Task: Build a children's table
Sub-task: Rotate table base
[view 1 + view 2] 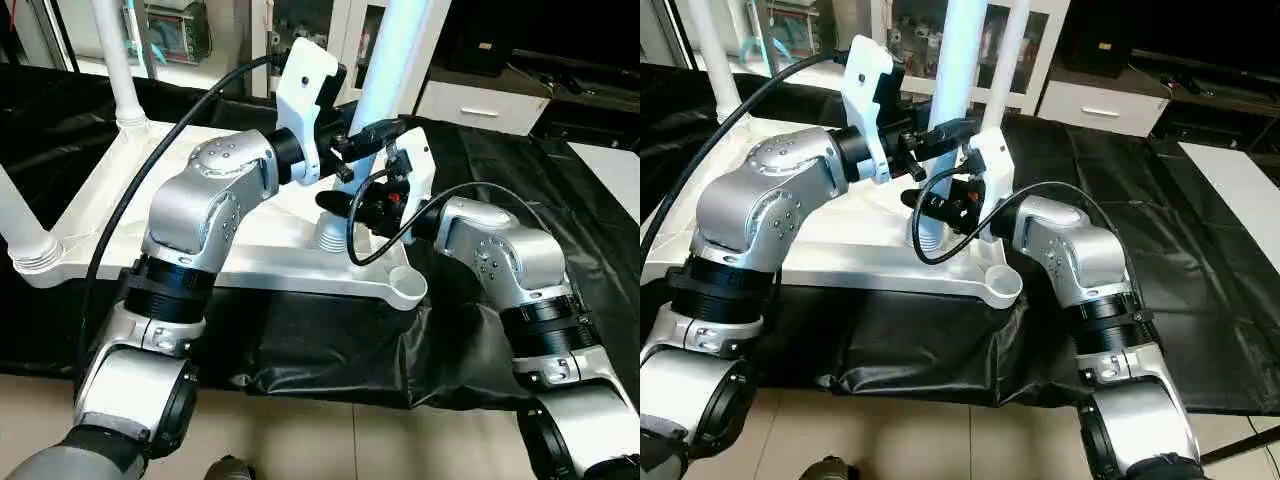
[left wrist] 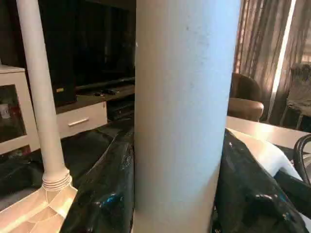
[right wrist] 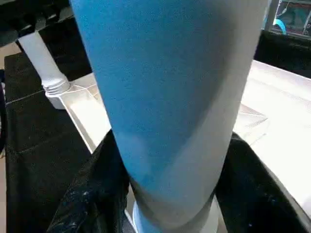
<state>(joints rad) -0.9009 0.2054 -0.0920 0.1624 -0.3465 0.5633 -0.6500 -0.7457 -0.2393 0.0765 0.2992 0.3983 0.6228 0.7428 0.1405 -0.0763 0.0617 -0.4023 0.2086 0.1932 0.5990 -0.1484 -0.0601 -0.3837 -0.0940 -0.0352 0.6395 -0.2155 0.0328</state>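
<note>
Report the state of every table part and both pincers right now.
tabletop: upside down on the black cloth
far-left leg: upright, seated in its socket
near-left leg: seated in its socket
far-right leg: upright, seated in its socket
held leg: upright, ribbed end on the tabletop, not socketed
near-right socket: empty
left pincer: shut on the held leg
right pincer: shut on the held leg, lower down

Both arms raised fwd, left end effector [image 1: 352, 150] & right end effector [image 1: 392, 192] converging, wrists bent inward
</note>
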